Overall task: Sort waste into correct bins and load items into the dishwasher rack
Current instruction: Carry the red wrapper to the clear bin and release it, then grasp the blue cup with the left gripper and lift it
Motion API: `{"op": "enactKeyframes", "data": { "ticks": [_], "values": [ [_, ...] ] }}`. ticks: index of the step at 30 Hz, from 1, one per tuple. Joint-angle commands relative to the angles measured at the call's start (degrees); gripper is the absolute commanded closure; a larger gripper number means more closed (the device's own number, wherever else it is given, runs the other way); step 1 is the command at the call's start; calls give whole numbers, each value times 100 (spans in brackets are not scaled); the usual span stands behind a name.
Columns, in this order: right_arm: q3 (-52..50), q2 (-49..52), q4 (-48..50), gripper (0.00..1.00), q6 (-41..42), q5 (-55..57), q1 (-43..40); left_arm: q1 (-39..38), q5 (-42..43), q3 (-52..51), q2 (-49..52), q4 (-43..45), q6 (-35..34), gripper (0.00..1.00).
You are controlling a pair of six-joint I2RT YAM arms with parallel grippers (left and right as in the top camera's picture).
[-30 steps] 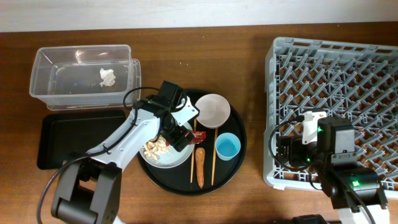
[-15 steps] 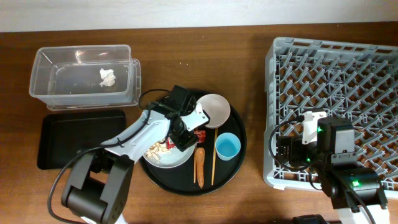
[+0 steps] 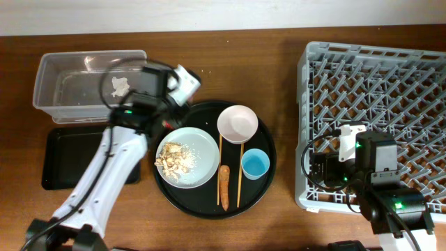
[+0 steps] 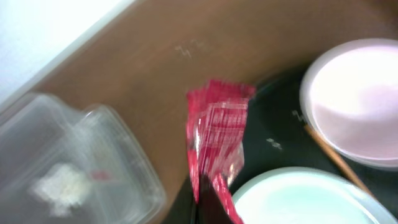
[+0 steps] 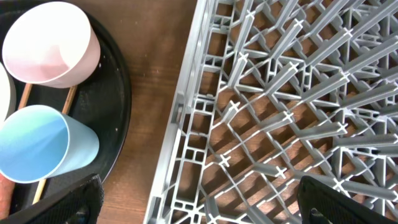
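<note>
Sitting on a brown wood table (image 3: 286, 90) below a white wall (image 3: 209, 14): clear tub (image 3: 94, 56), left gripper (image 4: 208, 205) clamped on red wrapper (image 4: 216, 140) between tub and round tray (image 3: 202, 202), right gripper (image 5: 202, 205) fingers apart over the rack (image 3: 390, 84) edge

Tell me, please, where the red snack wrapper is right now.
The red snack wrapper hangs mid-frame in the left wrist view, lifted between the clear tub at lower left and the grey-blue plate at lower right.
</note>
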Motion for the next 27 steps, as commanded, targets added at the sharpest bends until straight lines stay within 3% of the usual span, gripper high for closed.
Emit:
{"op": "enactKeyframes", "data": {
  "ticks": [1, 5, 9, 10, 11, 12, 15, 17, 18, 21, 25, 27],
  "values": [
    [120, -11, 7, 2, 22, -35, 26, 844, -63, 48, -33, 1150, -389, 100],
    [118, -11, 7, 2, 22, -37, 26, 1777, -55, 48, 560, 2120, -1075, 100],
    [118, -11, 7, 2, 22, -37, 26, 2000, -81, 48, 1272, 2568, -1069, 100],
    [118, -11, 7, 2, 22, -37, 26, 2031, -79, 48, 1331, 2599, -1069, 95],
    [118, -11, 7, 2, 22, -37, 26, 2028, -81, 48, 1333, 2658, -1069, 66],
    [118, -11, 9, 2, 22, -35, 26, 2028, -79, 48, 1329, 2739, -1069, 53],
    [118, -11, 7, 2, 22, -37, 26, 2026, -74, 50, 1051, 2721, -1073, 20],
    [118, -11, 9, 2, 22, -39, 26, 1961, 293, 50, 643, 2251, -1335, 5],
    [118, -11, 11, 2, 22, -37, 26, 1880, 916, 50, 343, 1670, -1569, 1],
    [118, -11, 9, 2, 22, -39, 26, 1488, 2518, 48, -103, 15, -2476, 1],
    [118, -11, -44, 2, 24, -35, 24, 297, 2516, 39, -79, -857, -2660, 1],
    [118, -11, -245, 1, 780, 511, 24, -358, 2267, 39, -42, -1078, -2660, 1]
  ]
}}
